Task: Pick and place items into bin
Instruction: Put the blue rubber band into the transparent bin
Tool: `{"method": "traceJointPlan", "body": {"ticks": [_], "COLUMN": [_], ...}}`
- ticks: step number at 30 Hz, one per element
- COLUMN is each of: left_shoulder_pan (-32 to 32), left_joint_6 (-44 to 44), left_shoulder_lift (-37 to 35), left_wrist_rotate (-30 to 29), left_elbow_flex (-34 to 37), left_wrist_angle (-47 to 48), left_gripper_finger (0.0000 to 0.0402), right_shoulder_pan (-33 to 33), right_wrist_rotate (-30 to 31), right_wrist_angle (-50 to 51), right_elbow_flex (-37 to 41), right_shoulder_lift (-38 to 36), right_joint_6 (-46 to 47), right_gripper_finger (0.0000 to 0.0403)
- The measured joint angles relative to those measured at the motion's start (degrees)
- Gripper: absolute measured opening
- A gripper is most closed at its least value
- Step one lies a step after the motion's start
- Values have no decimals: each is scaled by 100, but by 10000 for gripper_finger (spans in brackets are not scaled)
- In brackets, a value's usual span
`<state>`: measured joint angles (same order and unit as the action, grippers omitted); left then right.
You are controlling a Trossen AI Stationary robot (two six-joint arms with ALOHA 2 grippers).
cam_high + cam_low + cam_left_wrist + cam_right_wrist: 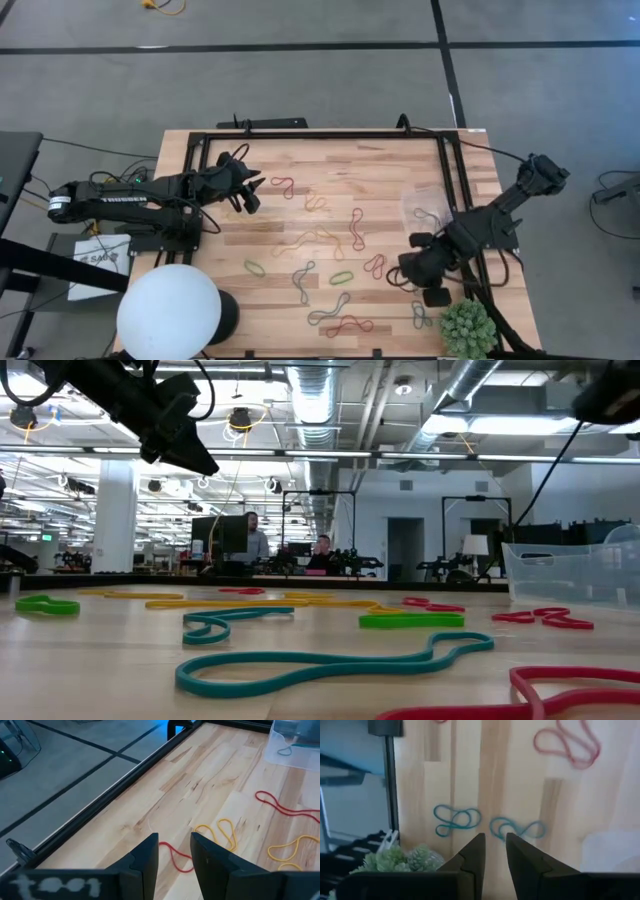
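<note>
the bin (pixel 428 203), a small clear-plastic container, sits near the right edge of the desk (pixel 390 160), toward the far right corner. through its wall in the left wrist view at least one thin grey-green loop (pixel 285 751) lies inside; how many more are in it cannot be told. in the low view the bin (pixel 575 572) stands upright with its open top up.

the rest of the rubber bands are scattered flat over the middle and near part of the desk. a red band (pixel 283 186) lies near the far edge with its long axis slanting toward the right; another red band (pixel 356 229) in the middle runs from far edge to near edge. a green band (pixel 342 277) lies almost parallel to the near edge, and a long red band (pixel 349 326) stretches along the near edge. two teal figure-eight bands (pixel 457 819) lie at the near right corner beside the spiky green plant (pixel 467 327).

the left gripper (pixel 247 188) hovers over the far left part of the desk, its fingers (pixel 145 862) slightly apart with nothing between them, above a red band (pixel 175 857) and beside a yellow band (pixel 220 832). the right gripper (pixel 412 280) hangs over the near right part, fingers (pixel 472 852) a narrow gap apart and empty. a white globe (pixel 168 312) stands at the near left corner.
</note>
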<state>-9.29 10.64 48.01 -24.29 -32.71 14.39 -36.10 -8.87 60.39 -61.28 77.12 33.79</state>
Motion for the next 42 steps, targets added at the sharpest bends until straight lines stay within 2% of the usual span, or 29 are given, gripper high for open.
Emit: {"method": "traceJointPlan", "body": {"ticks": [8,18,25,30,39,42], "left_shoulder_pan": [0,1,-1,-1,-1,-1], "left_joint_6": [67,60,-158,-284,-337,-337], "left_shoulder_lift": [0,0,0,-2,-2,0], "left_wrist_rotate": [0,-2,-15,-15,-17,-20], "left_elbow_flex": [0,0,0,0,0,0], "left_wrist_angle": [-43,-171,-360,-562,-646,-645], "left_gripper_finger": [104,104,104,104,104,104], "right_shoulder_pan": [-140,-140,-140,-140,-127,-127], "right_wrist_rotate": [138,132,125,143,149,149], "right_wrist_angle": [-141,-664,-1165,-1158,-2073,-1996], "right_elbow_flex": [554,1053,1495,1809,2230,2252], "right_shoulder_lift": [0,2,2,4,69,296], "right_joint_6": [2317,4024,4793,5899,6283,6376], "right_gripper_finger": [72,73,73,73,72,72]}}
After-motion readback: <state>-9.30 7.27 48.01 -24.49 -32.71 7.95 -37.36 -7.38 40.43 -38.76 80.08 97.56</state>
